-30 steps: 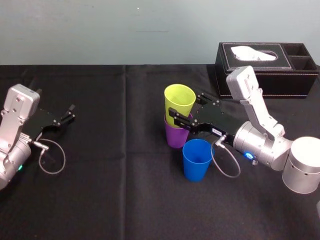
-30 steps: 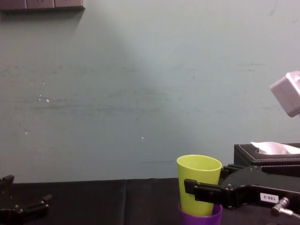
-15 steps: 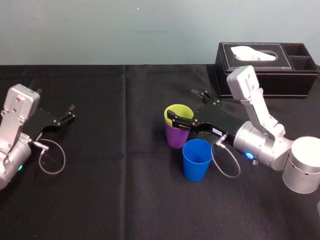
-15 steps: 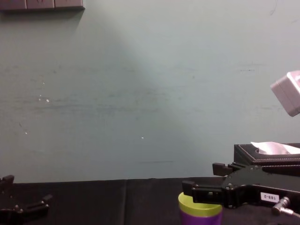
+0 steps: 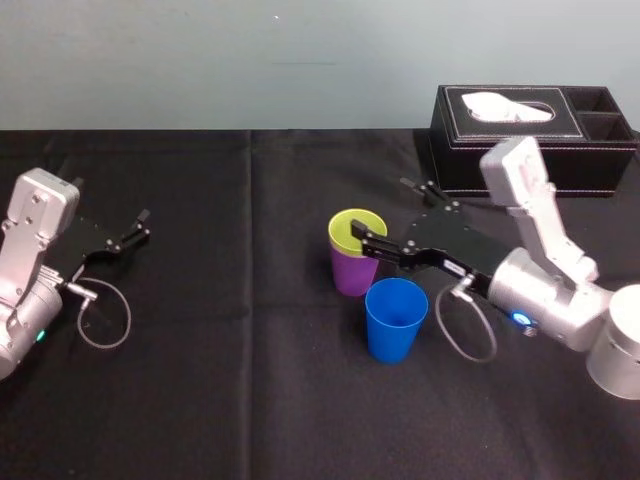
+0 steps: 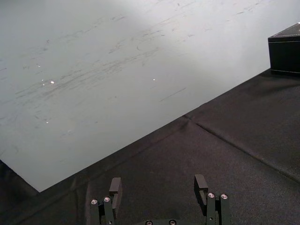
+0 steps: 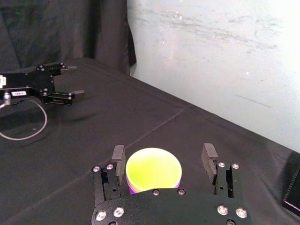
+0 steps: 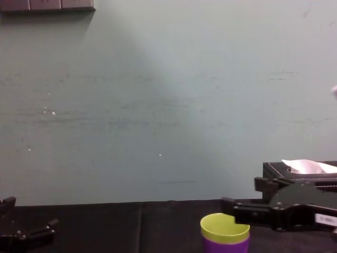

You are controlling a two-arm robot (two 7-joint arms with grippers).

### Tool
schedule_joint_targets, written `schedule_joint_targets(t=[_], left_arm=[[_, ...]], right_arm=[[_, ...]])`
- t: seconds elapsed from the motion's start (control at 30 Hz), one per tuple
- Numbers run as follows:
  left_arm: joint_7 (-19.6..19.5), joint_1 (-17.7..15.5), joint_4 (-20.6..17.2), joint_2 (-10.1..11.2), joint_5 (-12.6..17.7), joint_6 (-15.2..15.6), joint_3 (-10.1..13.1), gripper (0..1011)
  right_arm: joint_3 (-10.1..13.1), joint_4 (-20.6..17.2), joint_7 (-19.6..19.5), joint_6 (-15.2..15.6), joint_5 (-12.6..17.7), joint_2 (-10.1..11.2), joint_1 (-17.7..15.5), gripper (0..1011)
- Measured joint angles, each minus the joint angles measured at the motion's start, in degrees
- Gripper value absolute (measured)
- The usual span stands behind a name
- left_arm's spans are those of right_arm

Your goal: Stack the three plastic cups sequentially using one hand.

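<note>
Looking from head: yellow-green cup [image 5: 350, 228] nested in purple cup [image 5: 352, 275], blue cup [image 5: 395, 320] beside; left end effector [image 5: 140, 226] parked at tabletop [image 5: 250, 380] left, jaws apart. Right wrist: right end effector [image 7: 164, 154] spread wide, empty, flanking nested pair, apparently untouched.

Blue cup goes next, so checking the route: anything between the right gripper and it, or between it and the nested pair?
Nothing visible does. The open right gripper hangs at the yellow-green cup, nested in the purple cup; the blue cup stands free in front of them. The tissue box sits behind, the left gripper far left.
</note>
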Motion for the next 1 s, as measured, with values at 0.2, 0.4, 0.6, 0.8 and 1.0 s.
schedule_joint_targets(t=[0.2, 0.4, 0.6, 0.8, 1.0], left_arm=[[0.0, 0.0, 0.0, 0.0, 0.0, 0.0, 0.0, 1011], [0.0, 0.0, 0.0, 0.0, 0.0, 0.0, 0.0, 1012], [0.0, 0.0, 0.0, 0.0, 0.0, 0.0, 0.0, 1011], [0.0, 0.0, 0.0, 0.0, 0.0, 0.0, 0.0, 1011], [0.0, 0.0, 0.0, 0.0, 0.0, 0.0, 0.0, 1011]], right_arm=[[2.2, -2.9, 1.1, -1.3, 2.0, 2.5, -3.4, 1004], [5.1, -6.1, 1.9, -2.9, 4.4, 5.8, -8.8, 1004], [7.0, -7.4, 3.1, -4.5, 5.8, 8.5, -13.6, 1004], [7.3, -6.8, 5.3, -6.1, 7.1, 9.9, -16.5, 1004], [6.7, -6.8, 6.6, -7.1, 7.4, 10.9, -18.1, 1004]])
